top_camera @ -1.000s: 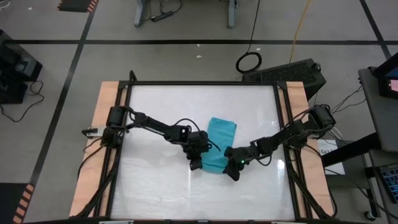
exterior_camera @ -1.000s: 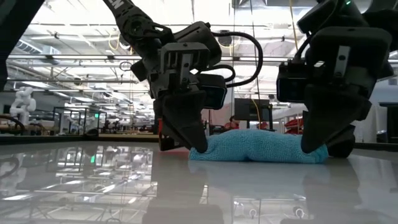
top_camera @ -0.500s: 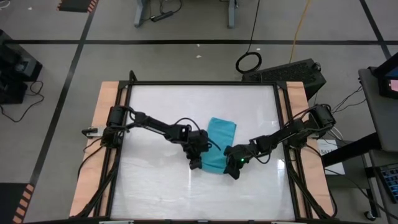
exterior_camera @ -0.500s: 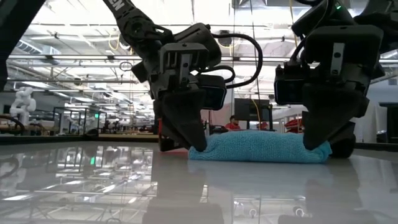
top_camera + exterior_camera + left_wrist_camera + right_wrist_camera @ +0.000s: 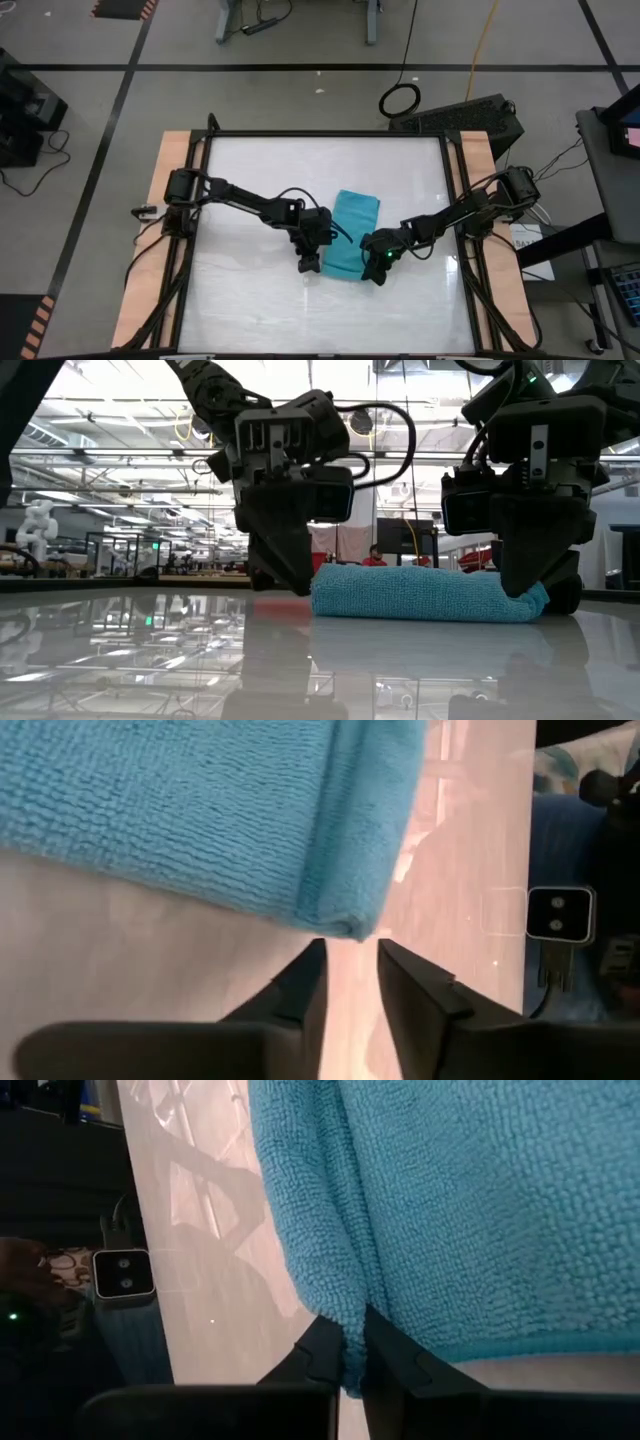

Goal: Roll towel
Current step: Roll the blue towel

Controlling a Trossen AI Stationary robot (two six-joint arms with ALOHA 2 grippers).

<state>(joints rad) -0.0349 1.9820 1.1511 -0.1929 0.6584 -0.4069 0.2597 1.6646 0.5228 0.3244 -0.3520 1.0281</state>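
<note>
Counting first: one towel (image 5: 351,236), two arms, one table (image 5: 250,170), and two people, one far off in the room behind (seen only in the low view, between the arms) and one close by at the table's near edge (partly seen in the wrist views).

The turquoise towel lies folded on the white table, its near end thickened into a low roll, and it sits between the two end effectors.

The left end effector (image 5: 309,264) is tipped down to the table just beside the towel's near left corner; its arm reaches in from the left edge with the elbow bent. In the left wrist view its fingers (image 5: 290,995) stand a little apart with bare table between them, and the towel's corner (image 5: 345,915) lies just ahead of the tips, not between them, so it grips nothing.

The right end effector (image 5: 374,273) points down at the towel's near right corner, its arm stretched in from the right edge. In the right wrist view its fingers (image 5: 395,1350) are pinched together on a thin fold of the towel's edge (image 5: 350,1325), which runs down between them.
</note>
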